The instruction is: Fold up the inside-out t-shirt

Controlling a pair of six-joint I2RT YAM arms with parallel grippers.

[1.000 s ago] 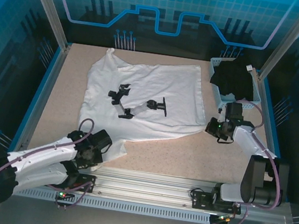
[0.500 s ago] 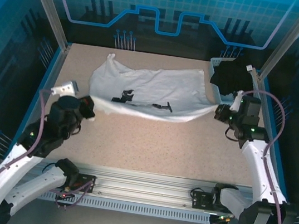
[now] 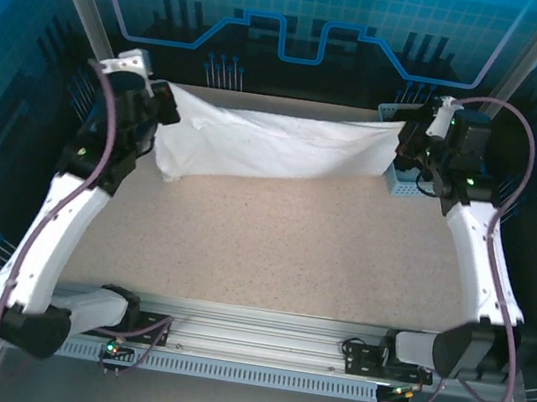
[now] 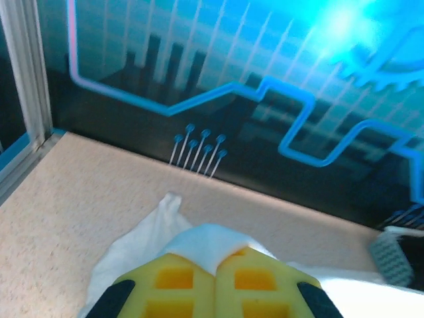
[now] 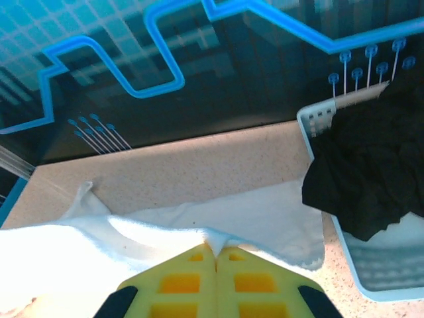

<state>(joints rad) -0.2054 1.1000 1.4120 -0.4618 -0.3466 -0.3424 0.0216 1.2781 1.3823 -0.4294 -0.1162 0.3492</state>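
White cotton hung stretched between your two arms: the t-shirt [image 3: 277, 147] ran as a band across the far side of the bench [image 3: 271, 252]. It was lifted at both ends, its middle sagged, and its left end drooped down to the surface.

Your left pincer [image 3: 166, 110] was clamped on the shirt's left end. In the left wrist view a fold of white cloth stuck out from between the yellow pads [image 4: 179, 281], which met with no gap. Your right pincer [image 3: 404, 138] was clamped on the shirt's right end in the same way. In the right wrist view the cloth rose to a small peak just where its pads [image 5: 255, 285] pressed together.

You had one container on the bench: a pale basket [image 5: 371, 281] with a perforated wall, standing in the far right corner just beside the right pincer. A black garment [image 5: 364, 172] lay heaped in it and spilled over the rim on the shirt's side. The t-shirt was wholly outside the basket. Its right edge hung close to the basket's wall, though I could not tell whether the two touched.
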